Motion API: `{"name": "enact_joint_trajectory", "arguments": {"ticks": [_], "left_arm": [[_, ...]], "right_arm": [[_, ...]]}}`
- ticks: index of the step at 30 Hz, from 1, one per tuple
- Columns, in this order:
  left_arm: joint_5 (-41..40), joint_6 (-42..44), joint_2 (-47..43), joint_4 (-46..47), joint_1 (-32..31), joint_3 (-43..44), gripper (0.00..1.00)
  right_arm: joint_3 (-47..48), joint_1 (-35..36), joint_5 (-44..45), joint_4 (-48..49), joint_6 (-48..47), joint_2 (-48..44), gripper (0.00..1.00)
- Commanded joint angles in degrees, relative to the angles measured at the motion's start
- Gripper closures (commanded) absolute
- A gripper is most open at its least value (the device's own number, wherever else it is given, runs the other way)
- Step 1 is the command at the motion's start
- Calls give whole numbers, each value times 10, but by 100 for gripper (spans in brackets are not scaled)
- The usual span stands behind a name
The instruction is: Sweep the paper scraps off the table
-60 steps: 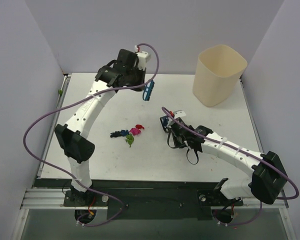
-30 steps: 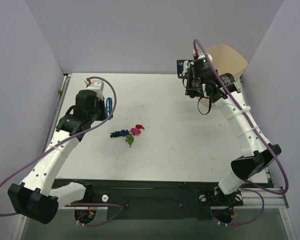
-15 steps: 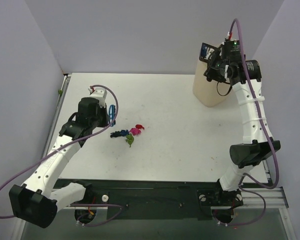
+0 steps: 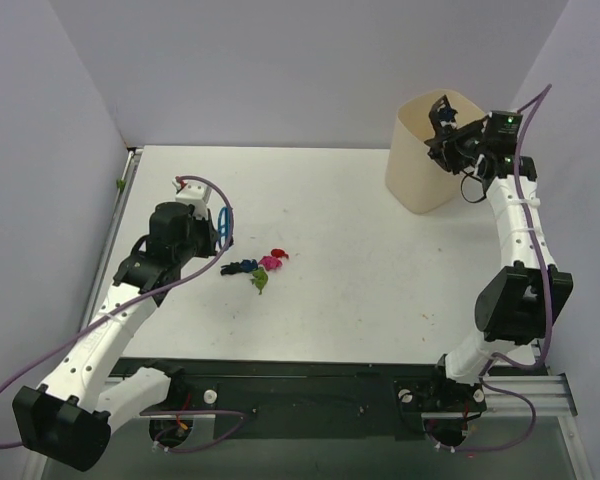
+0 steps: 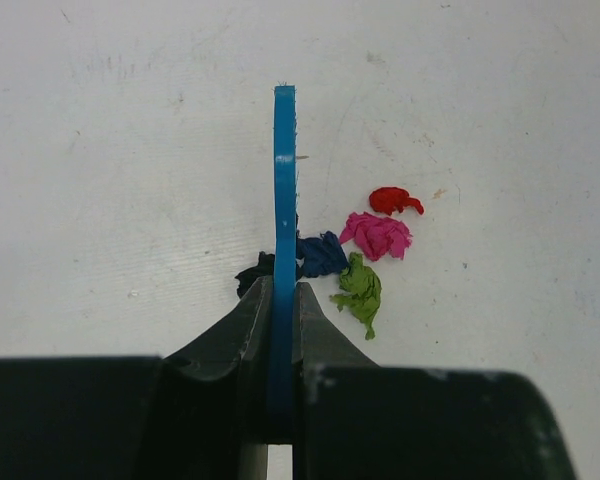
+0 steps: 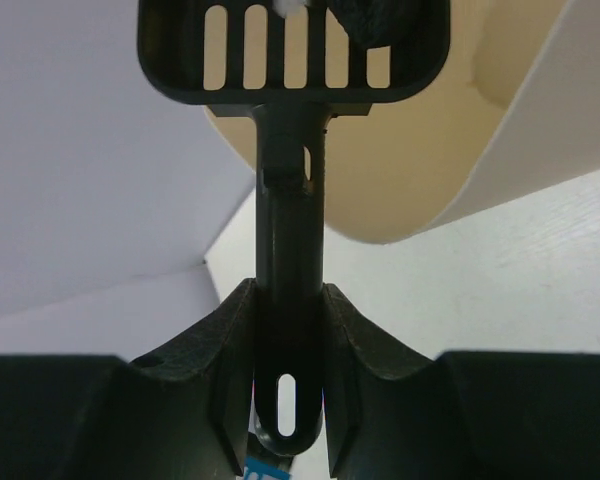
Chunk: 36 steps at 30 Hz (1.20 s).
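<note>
Left gripper (image 5: 284, 296): is clenching the blue brush (image 5: 284, 180) by its near end, with both fingers pressing its flat sides.
Brush: is standing edge-on to the left wrist camera and pointing away from it, over the table (image 4: 380, 280) and just beside the left side of the scraps. Whether it is touching the surface cannot be told.
Paper scraps (image 4: 256, 268): are lying in 1 loose cluster on the table, left of centre.
Scraps showing at the left wrist: 5 are lying close together. These are the red scrap (image 5: 395, 200), the pink scrap (image 5: 377, 235), the dark blue scrap (image 5: 322, 253), the green scrap (image 5: 358, 288) and the black scrap (image 5: 252, 272), which is partly hiding behind the brush.
Right gripper (image 6: 288, 296): is grasping the black slotted scoop (image 6: 292, 50) by its handle, with a finger pressing on each side.
Scoop: is hanging high over the open mouth of the beige bin (image 4: 415, 175) at the far right corner, well apart from the scraps.
Scoop contents: something white and something dark are showing at its far edge, but what they are cannot be told.
</note>
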Motion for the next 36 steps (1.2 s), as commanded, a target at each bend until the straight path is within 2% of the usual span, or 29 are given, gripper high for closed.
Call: {"name": "enact_joint_trajectory", "arguments": {"ticks": [1,6,10,12,24,26,27,28,29,31,34,36], "left_arm": [[2,2,-18,41,2,-6,100],[8,1,-17,46,2,-9,100],[13,2,-18,48,2,-10,100],[13,2,-21,48,2,-10,100],[16,2,-29,51,2,-15,100],[16,2,-32,50,2,-16,100],[15,2,-32,50,2,-17,100],[15,3,-32,50,2,-17,100],[15,5,-32,50,2,-17,100],[15,5,-34,50,2,-18,100],[17,8,-36,51,2,-18,100],[20,11,-39,52,2,-18,100]], "right_arm": [[-97,-25,-103,290,216,-39,100],[-126,-27,-124,376,314,-26,100],[-174,-27,-125,557,426,-19,100],[-186,-27,-123,597,463,-14,100],[-244,-27,-104,702,551,-36,100],[-230,-24,-117,666,523,-43,100],[-204,-22,-127,625,456,-54,100],[-189,-15,-128,505,414,-62,100],[-148,-6,-118,393,313,-77,100],[-85,13,-108,260,199,-81,100],[3,45,-136,164,101,-58,100],[80,80,-156,64,-8,-30,100]]}}
